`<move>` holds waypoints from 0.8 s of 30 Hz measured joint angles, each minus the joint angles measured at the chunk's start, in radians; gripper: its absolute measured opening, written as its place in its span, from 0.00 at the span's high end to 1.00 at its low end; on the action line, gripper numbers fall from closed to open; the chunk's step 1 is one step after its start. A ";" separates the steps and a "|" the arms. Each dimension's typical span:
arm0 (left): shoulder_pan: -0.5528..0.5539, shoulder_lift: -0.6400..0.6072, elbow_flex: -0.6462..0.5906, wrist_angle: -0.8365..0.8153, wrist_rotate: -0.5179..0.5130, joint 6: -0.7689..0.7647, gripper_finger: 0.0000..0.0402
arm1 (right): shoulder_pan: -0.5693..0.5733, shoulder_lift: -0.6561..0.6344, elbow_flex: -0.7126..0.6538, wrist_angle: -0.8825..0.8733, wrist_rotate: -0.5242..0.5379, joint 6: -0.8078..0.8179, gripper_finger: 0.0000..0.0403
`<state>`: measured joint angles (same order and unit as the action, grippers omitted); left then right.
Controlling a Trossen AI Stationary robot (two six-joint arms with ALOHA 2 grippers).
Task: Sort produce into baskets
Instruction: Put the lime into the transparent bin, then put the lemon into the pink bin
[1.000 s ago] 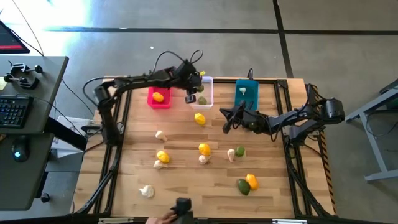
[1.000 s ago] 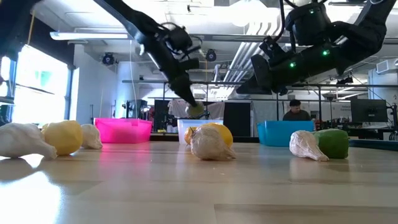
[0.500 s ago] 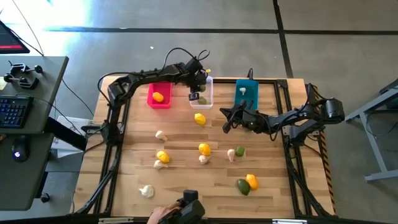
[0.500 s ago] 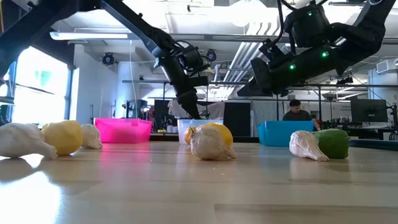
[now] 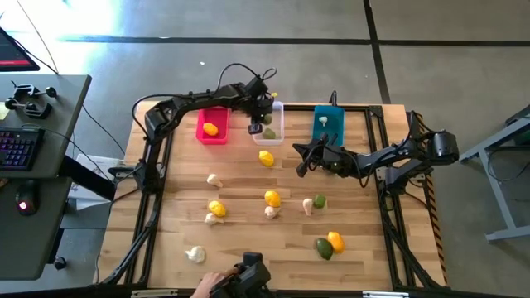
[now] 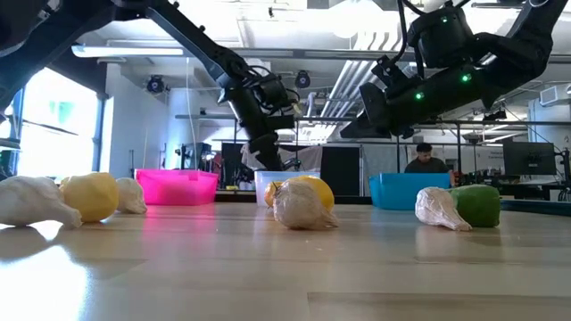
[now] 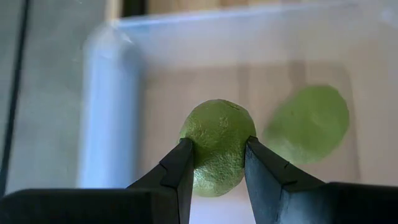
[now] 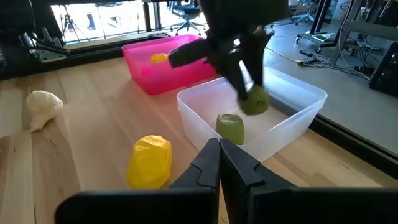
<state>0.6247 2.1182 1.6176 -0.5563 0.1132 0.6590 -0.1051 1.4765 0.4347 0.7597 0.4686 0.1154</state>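
Note:
My left gripper [image 5: 258, 126] is over the translucent white basket [image 5: 277, 112], shut on a green lime [image 7: 217, 146]. A second lime [image 7: 308, 124] lies on that basket's floor. The pink basket [image 5: 212, 136] holds a lemon [image 5: 211, 128], and the teal basket [image 5: 328, 132] holds a garlic [image 5: 323, 120]. Several lemons, garlics and limes lie loose on the wooden table, among them a lemon [image 5: 266, 158] just in front of the white basket. My right gripper [image 5: 300, 161] hovers shut near the table's middle, in front of the teal basket, holding nothing. My left gripper pinches the lime's two opposite sides [image 7: 191, 152] between its two fingers [image 7: 179, 171]. The fingers come from above, slanting down toward the right. The lime [image 8: 255, 101] hangs about level with the white basket's rim, clear of the floor and of the other lime.
Loose produce sits across the table's middle and near part: a garlic [image 5: 214, 179], a lemon [image 5: 272, 197], a lime beside a garlic [image 5: 320, 201], a lime and lemon [image 5: 328, 245], a garlic [image 5: 195, 254]. A person's hand [image 5: 209, 286] shows at the near edge.
My left gripper has come down over the white basket with the lime still between its fingers, and it has tipped steeper. The arm has stretched out farther behind it. My right gripper has kept still.

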 joint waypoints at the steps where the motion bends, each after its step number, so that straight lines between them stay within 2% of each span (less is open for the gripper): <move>1: 0.000 0.008 -0.001 -0.008 -0.001 0.005 0.76 | 0.000 0.000 0.000 0.000 0.000 0.000 1.00; 8: -0.005 0.013 0.000 0.012 -0.002 0.000 0.74 | 0.000 0.000 0.000 0.000 0.000 0.000 1.00; 19: -0.011 0.011 0.005 0.047 -0.003 -0.025 0.56 | 0.000 0.000 0.000 -0.004 0.000 0.000 1.00; 24: -0.011 0.011 0.005 0.058 0.024 -0.024 0.60 | 0.000 0.000 0.000 -0.008 0.000 0.000 1.00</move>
<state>0.6136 2.1292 1.6222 -0.4982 0.1367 0.6348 -0.1051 1.4765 0.4347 0.7521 0.4686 0.1150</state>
